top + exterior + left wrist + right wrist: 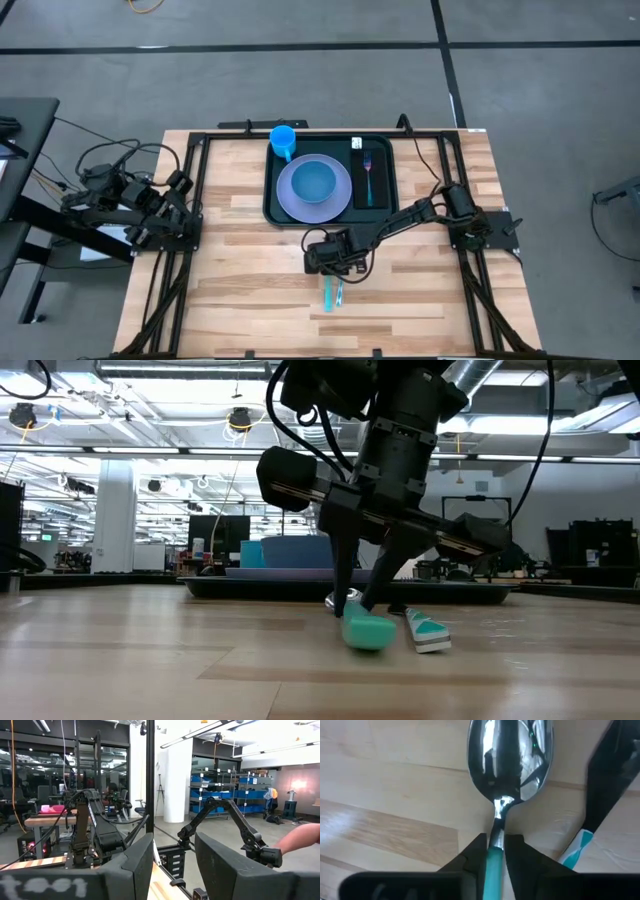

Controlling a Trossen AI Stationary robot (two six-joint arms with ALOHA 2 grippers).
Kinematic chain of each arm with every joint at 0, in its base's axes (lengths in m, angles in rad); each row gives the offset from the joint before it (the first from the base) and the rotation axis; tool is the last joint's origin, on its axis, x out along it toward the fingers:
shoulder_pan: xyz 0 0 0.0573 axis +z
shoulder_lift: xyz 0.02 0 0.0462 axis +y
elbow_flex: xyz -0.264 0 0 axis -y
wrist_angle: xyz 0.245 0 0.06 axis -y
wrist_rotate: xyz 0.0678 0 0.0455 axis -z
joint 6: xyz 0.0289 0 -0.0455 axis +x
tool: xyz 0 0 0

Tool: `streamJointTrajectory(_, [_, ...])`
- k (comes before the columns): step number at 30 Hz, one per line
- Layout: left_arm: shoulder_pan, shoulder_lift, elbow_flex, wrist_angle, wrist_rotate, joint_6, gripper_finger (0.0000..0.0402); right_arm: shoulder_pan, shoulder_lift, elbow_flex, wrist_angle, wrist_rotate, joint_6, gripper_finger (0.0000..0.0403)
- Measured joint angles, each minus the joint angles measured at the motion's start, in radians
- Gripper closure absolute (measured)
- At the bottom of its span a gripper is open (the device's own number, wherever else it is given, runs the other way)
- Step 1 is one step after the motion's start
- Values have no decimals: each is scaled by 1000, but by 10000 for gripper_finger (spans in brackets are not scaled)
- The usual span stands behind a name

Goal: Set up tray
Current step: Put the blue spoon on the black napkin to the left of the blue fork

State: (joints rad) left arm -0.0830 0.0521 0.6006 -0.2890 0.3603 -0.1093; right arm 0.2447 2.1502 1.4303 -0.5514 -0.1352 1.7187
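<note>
The dark green tray (274,205) lies at the table's far middle. It carries a blue cup (283,140), a purple plate (290,200) with a blue bowl (315,182), and a fork (368,172) on a black rectangle (360,195). My right gripper (335,262) is near of the tray, shut on a teal-handled spoon (510,755). A second teal-handled utensil (580,845) lies right beside the spoon. My left gripper (172,865) waits open at the table's left edge, holding nothing. My right gripper pinches the spoon between its two fingers (475,852) at the thin metal neck (496,827), where the teal handle begins. The fingers come from above, one on either side of the neck. The handle's near end (367,631) sits low at the table top; whether it is lifted clear I cannot tell.
Bare wood lies left and right of the utensils and along the near edge (240,300). Black frame rails (195,200) run along both table sides. A person's arm (300,837) shows in the room beyond the table.
</note>
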Motion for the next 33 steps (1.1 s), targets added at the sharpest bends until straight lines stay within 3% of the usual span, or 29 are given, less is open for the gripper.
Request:
streamJointTrajectory(7, [0, 0, 0, 0, 0, 0, 269, 0, -1, 0, -10, 2, 1, 376])
streamJointTrajectory(15, [0, 0, 0, 0, 0, 0, 269, -4, 2, 17, -25, 2, -2, 361])
streamJointTrajectory(20, [0, 0, 0, 0, 0, 0, 269, -12, 6, 64, -48, 4, -43, 375])
streamJointTrajectory(33, [0, 0, 0, 0, 0, 0, 269, -25, 13, 157, -218, 13, -82, 374])
